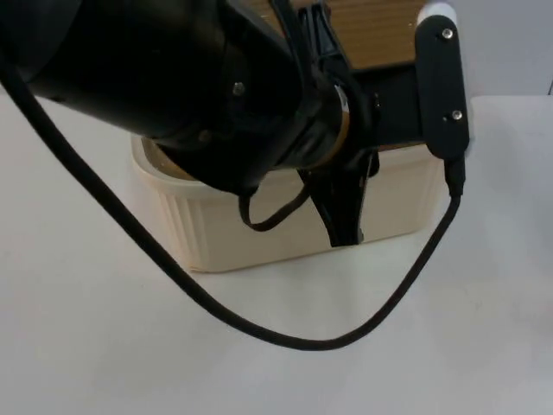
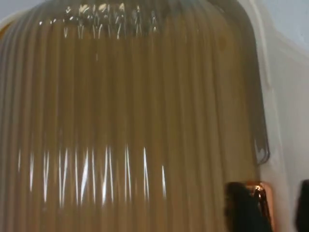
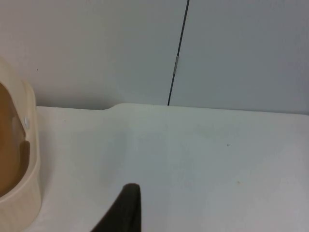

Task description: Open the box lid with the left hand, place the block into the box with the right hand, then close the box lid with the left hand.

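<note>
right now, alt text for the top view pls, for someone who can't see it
A black robot arm reaches in from the upper left over a cream ribbed box on a white table, hiding much of the box. The left gripper points down at the box's front rim, and a brown slatted lid shows behind the arm.

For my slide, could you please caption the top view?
Left gripper reaching over the cream ribbed box.

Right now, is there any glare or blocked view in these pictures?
Top view: the left arm looms close and dark, hiding much of the cream box. Left wrist view: bright streaks of glare run down the ribbed lid, softly blurred. Right wrist view: even light on the table, no glare.
</note>
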You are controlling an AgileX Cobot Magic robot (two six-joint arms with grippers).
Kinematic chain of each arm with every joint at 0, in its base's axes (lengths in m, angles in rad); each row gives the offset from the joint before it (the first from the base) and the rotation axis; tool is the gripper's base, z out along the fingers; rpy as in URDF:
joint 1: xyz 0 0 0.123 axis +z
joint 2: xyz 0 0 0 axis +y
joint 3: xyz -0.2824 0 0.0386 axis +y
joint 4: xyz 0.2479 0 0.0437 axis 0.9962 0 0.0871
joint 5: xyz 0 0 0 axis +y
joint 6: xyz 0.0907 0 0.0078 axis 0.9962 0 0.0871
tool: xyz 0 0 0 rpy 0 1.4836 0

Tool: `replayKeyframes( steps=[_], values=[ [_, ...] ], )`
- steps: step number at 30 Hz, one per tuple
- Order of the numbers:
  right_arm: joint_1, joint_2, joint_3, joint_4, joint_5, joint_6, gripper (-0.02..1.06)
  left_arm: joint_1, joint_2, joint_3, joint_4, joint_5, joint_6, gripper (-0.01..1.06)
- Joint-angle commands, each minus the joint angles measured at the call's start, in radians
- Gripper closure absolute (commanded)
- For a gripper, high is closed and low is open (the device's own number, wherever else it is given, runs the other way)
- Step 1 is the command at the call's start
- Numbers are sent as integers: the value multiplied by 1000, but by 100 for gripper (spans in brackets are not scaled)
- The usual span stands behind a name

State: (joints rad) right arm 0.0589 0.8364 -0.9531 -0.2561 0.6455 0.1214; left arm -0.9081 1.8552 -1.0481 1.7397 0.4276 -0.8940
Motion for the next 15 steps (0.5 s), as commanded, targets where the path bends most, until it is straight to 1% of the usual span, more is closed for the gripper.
replayKeyframes(
  steps=[1,3,4,5,6,8,10,12,15],
  values=[
    [-4,-3,-4,-7,-14,-6,0,3,0,-5,5,2,-35,87],
    [-4,-3,-4,-7,-14,-6,0,8,2,-5,5,0,-100,99],
    [-4,-3,-4,-7,-14,-6,0,8,2,-5,5,0,-100,99],
    [-4,-3,-4,-7,-14,-6,0,13,6,-5,5,-15,-119,105],
    [-4,-3,-4,-7,-14,-6,0,29,11,-5,5,-52,-126,105],
    [-4,-3,-4,-7,-14,-6,0,55,13,-5,5,-97,-129,105],
    [-4,-3,-4,-7,-14,-6,0,61,13,-5,5,-97,-129,105],
    [-4,-3,-4,-7,-14,-6,0,65,13,-5,5,-72,-129,105],
    [-4,-3,-4,-7,-14,-6,0,65,13,-5,5,-82,-122,105]
  ],
)
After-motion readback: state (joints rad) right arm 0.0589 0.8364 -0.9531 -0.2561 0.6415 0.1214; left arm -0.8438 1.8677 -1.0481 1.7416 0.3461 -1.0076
